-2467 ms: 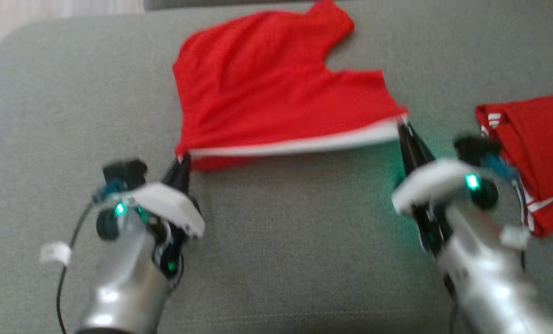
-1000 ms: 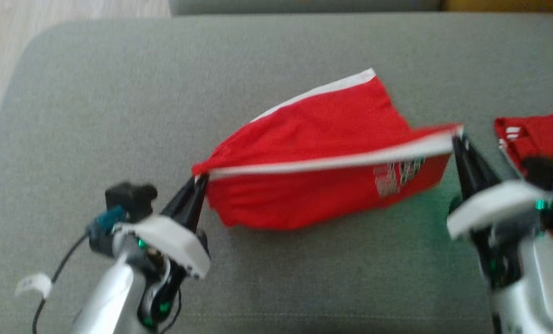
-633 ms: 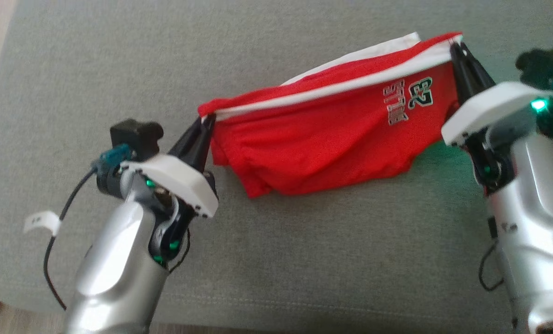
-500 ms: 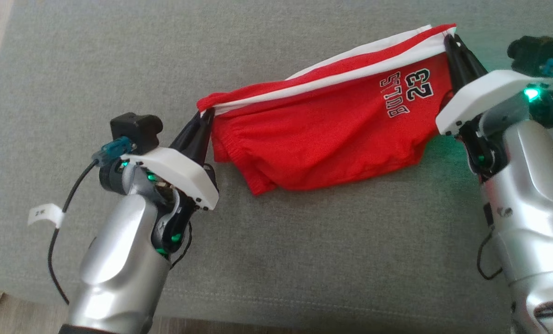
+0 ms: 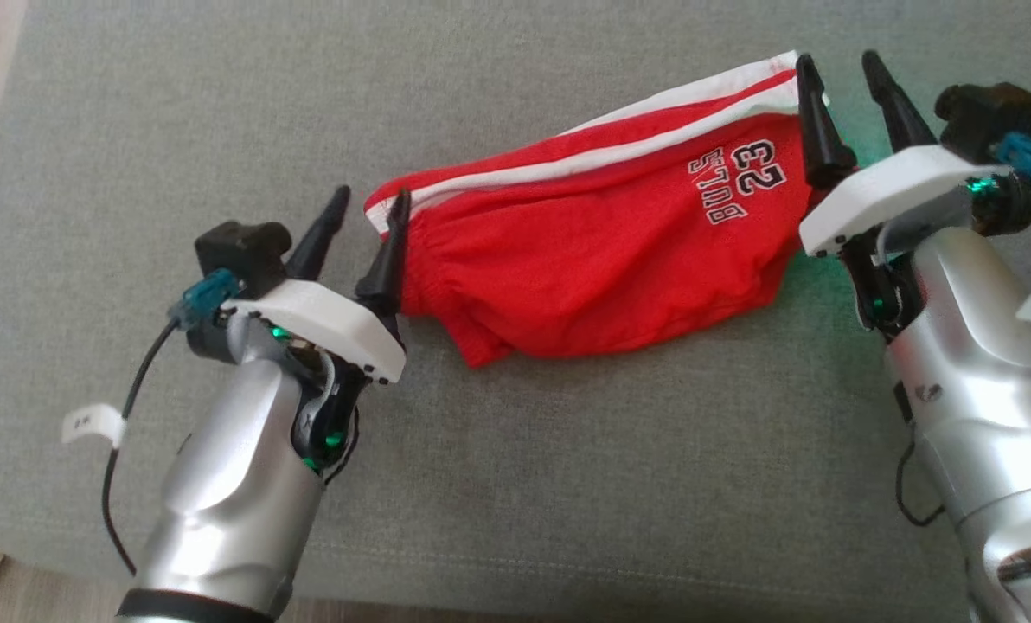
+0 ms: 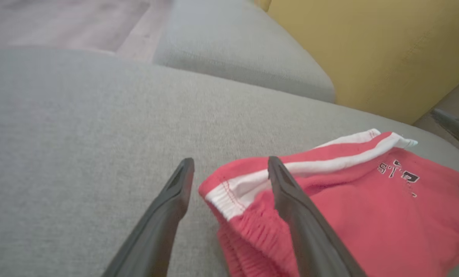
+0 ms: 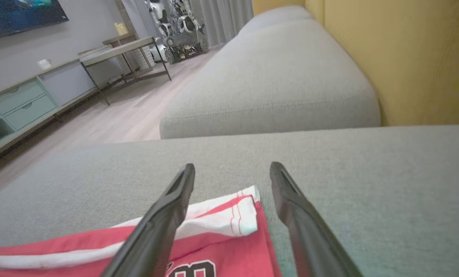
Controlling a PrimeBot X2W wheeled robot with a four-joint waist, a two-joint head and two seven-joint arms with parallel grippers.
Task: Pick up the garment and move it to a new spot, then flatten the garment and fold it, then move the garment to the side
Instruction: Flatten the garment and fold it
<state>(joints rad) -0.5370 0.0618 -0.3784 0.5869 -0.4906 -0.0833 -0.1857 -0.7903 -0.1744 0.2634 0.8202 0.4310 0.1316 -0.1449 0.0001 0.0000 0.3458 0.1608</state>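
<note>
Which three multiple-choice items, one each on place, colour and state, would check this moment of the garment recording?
1. Where does the red garment lie?
A. on the grey cushion
B. in a basket
C. on a wooden table

2. What colour are the stripes along the garment's edge?
A. black
B. white
C. yellow

3. How do the left gripper and the right gripper stand?
A. both shut on the garment
B. left open, right shut
C. both open, neither clamping the garment

Answers:
1 A, the head view shows the garment resting on grey upholstery.
2 B, the bands running along the garment's far edge are white.
3 C, each gripper's two fingers stand apart at one end of the garment, with no cloth pinched between them.
</note>
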